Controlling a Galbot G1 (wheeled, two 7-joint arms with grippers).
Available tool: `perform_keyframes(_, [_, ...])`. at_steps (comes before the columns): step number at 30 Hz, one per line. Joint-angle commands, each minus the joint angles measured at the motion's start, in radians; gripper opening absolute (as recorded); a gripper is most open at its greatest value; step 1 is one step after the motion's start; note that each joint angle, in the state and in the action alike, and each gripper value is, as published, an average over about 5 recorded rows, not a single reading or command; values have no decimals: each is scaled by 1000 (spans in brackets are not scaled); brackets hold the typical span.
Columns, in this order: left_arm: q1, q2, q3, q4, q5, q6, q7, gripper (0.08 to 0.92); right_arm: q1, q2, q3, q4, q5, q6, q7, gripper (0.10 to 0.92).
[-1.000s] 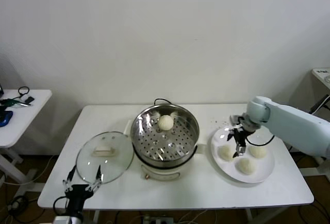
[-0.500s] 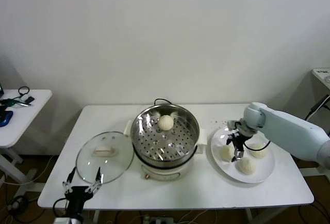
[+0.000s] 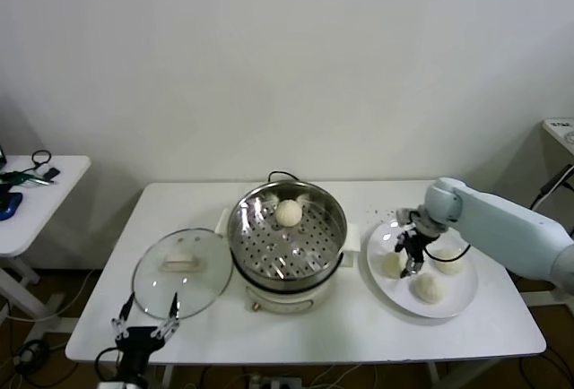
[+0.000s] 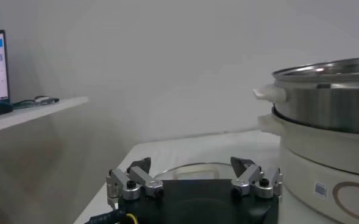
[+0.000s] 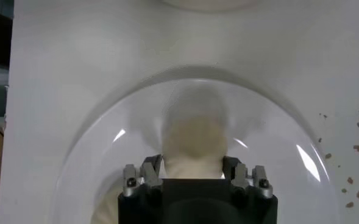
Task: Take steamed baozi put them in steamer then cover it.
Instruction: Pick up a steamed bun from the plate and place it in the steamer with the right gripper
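Where right hand [image 5: 192,173] clamps: baozi [image 5: 194,137].

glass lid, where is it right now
In the head view the glass lid lies flat on the table's left side, right beside the steamer, with the open left gripper hovering at its near edge.
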Motion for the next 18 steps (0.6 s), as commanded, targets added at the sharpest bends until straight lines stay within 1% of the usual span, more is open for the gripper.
perform_keyframes(1, [6,3,1,-3,-1,-3,1,823,114,-17,-53,23,67,-3,0,653])
perform_keyframes(8, [15,7,3,-14,-2,-5,0,823,406,-10,-240,44,238,-6,-10,653])
perform_keyframes(13, [21,7,10,-14,-3,-14,0,823,628,62,-364,43,363,-2,-18,653])
perform_keyframes(18, [30,9,17,-22,-7,-26,1,823,726,154,-414,56,449,-16,-14,660])
